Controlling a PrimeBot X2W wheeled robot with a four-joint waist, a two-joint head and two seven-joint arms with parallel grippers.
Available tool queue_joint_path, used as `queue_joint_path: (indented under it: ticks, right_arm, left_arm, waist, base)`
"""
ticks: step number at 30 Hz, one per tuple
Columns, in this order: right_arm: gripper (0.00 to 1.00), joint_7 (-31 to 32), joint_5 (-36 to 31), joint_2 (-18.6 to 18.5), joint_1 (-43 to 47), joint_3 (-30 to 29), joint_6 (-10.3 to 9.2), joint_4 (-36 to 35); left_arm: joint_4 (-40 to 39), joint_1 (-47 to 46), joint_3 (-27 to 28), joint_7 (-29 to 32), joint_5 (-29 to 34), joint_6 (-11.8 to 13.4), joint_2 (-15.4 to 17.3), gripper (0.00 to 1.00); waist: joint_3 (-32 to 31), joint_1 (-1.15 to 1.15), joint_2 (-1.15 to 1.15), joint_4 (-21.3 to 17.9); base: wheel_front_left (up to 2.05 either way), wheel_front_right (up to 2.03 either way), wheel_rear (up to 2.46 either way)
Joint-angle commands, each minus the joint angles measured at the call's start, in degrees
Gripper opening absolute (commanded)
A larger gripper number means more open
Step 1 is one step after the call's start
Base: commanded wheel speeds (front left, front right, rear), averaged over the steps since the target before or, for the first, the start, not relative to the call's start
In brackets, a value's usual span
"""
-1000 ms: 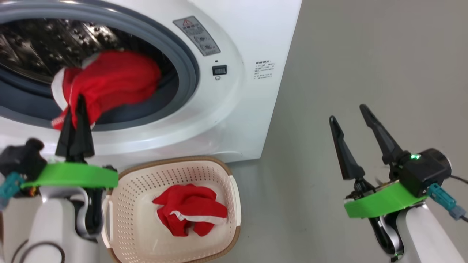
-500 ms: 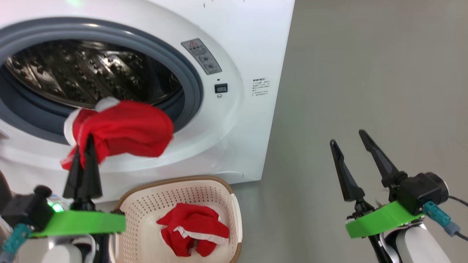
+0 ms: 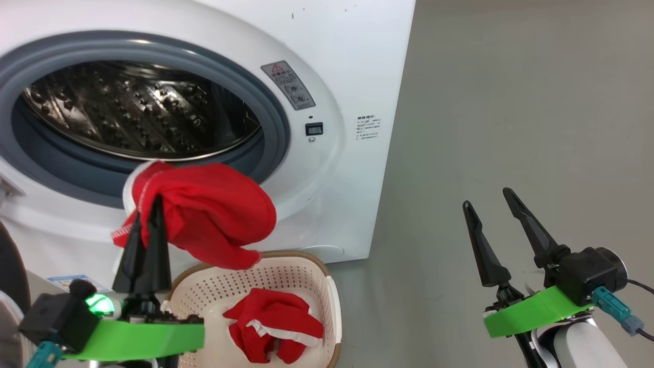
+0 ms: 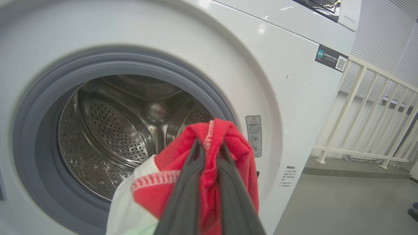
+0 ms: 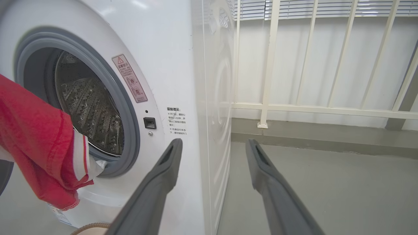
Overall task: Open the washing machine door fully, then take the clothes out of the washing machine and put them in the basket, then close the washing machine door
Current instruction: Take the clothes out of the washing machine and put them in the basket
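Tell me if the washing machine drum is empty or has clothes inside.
Empty, as far as it shows: the drum is bare steel. The red garment hangs outside it, pinched in the left gripper.

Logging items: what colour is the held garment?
The garment is red with white trim, clearest in the left wrist view.

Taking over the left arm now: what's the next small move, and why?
Probably shift the left gripper rightward and down over the basket. Its fingers are shut on a red garment hanging outside the washing machine, above the basket's back rim.
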Motion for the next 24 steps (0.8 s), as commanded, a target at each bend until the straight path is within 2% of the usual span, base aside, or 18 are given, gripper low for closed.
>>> queue_joint_path:
  ticks: [1,5,9,20,24]
  right_arm:
    - [1.00,-0.4,0.6,0.1,-0.7,1.1,0.28,-1.6]
    - [1.00,-0.4,0.5,0.2,-1.0,1.2,0.28,-1.9]
    - [1.00,-0.4,0.7,0.2,-1.5,1.3,0.28,-2.1]
    - [1.00,-0.4,0.6,-0.7,-4.3,1.8,0.28,-2.7]
    - [1.00,-0.4,0.6,-0.8,-5.3,2.3,0.28,-2.8]
  left_arm:
    - [-1.9,-0.2,1.6,0.1,-0.5,0.4,0.8,0.00]
    - [-0.7,0.8,0.3,1.5,-2.4,1.0,0.8,0.00]
    - [3.8,0.2,-0.7,0.9,-6.0,0.8,0.8,0.00]
    - [29.5,-8.9,-3.2,-2.0,-14.3,-1.7,0.8,0.00]
    - [39.7,-13.4,-4.8,-2.3,-15.5,-2.2,0.8,0.00]
  waist:
    - [0.2,0.00,0.00,0.1]
    - [1.3,0.00,0.00,0.2]
    - [3.0,0.00,0.00,0.1]
    - [9.3,0.00,0.00,-0.4]
    - [11.3,0.00,0.00,-0.5]
  base:
    - [0.00,0.00,0.00]
    - [0.00,0.00,0.00]
    - [0.00,0.00,0.00]
    - [0.00,0.00,0.00]
    - [0.00,0.00,0.00]
